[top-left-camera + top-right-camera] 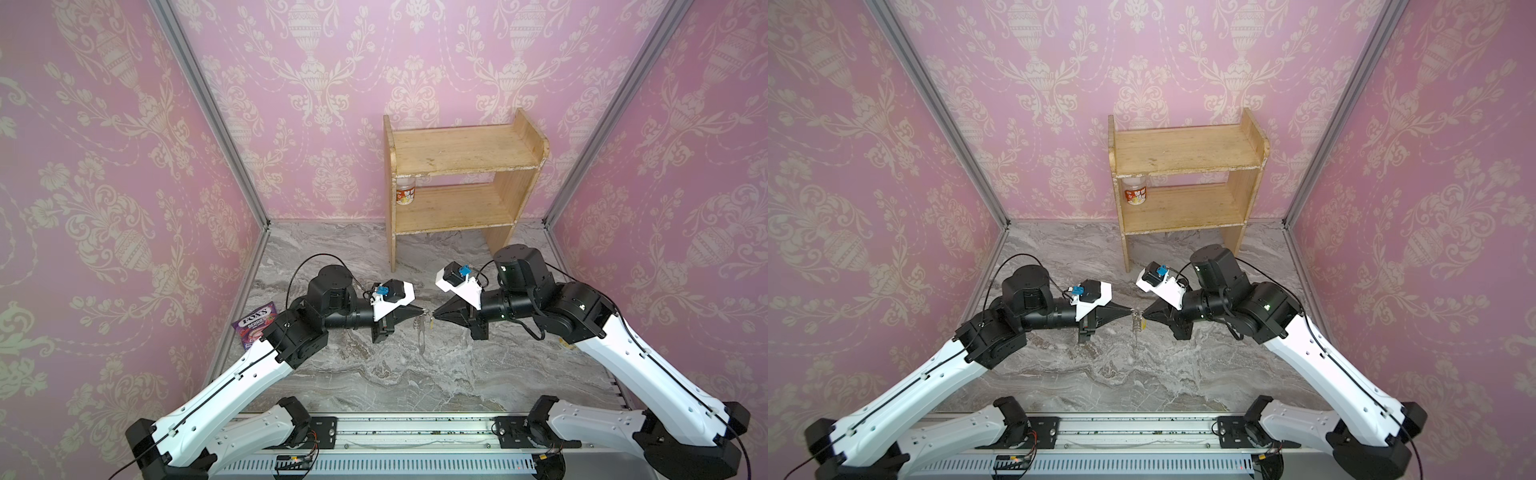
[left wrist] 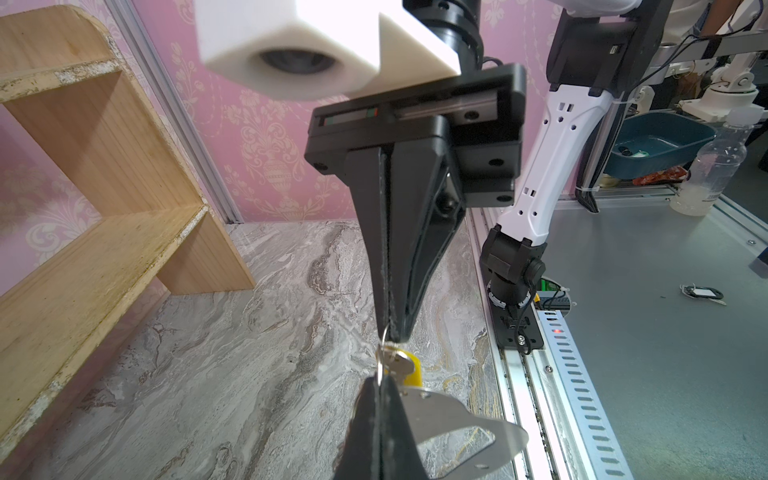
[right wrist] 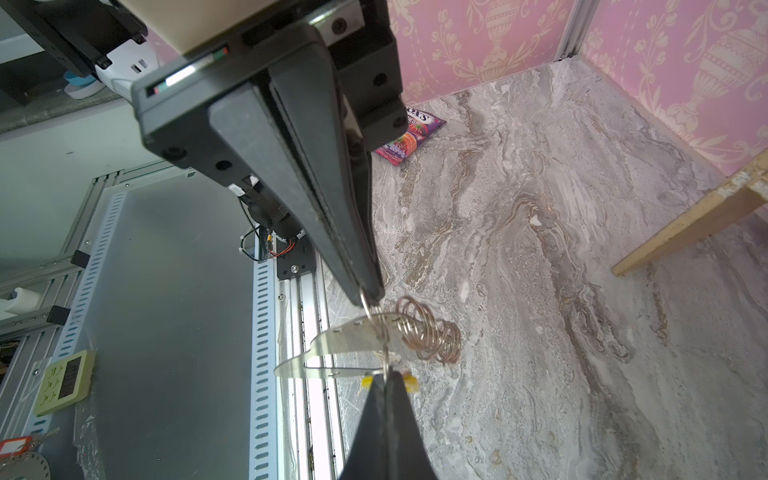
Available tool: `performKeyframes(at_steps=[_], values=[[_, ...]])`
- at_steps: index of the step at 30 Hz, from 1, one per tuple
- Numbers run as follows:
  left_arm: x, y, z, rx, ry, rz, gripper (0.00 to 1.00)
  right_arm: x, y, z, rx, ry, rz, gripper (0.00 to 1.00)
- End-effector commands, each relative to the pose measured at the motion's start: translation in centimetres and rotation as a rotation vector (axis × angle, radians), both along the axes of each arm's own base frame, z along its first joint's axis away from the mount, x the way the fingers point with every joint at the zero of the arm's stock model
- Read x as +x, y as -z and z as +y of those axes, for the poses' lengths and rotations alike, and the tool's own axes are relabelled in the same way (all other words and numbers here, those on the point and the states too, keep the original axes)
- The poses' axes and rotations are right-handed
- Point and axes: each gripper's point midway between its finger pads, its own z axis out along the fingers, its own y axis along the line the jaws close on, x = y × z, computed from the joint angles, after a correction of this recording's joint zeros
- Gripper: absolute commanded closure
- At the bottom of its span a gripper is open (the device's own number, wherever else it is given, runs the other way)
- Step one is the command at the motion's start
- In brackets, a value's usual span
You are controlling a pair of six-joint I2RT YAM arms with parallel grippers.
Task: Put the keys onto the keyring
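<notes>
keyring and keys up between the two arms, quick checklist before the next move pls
1. Left pincer shut on a ring of the keyring: ok.
2. Right pincer shut at the keys, yellow tag showing on both sides of its tip: ok.
3. Keyring lifted off the table, hanging below the pincer tips: ok.
4. Key's ring already threaded onto a keyring ring: cannot tell, the wires overlap.
5. Spare rings bunched to one side, close to the left tip: ok.
6. Shelf and candy bag well away from the work: ok.
</notes>
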Motion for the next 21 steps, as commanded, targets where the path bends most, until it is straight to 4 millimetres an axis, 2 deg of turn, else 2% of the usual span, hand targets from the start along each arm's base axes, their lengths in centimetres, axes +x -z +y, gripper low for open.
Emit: performKeyframes(at_steps=[1,21], values=[[-1.01,-0.96,0.0,-0.008,0.037,-0.032,1.0,-0.05,-1.31,0.47,0.027,-0.014,-0.02,1.0],[-1.22,-0.5,-0.2,0.018,0.039,-0.047,1.0,0.11,-1.52,0.64,0.03,-0.009,-0.01,1.0]])
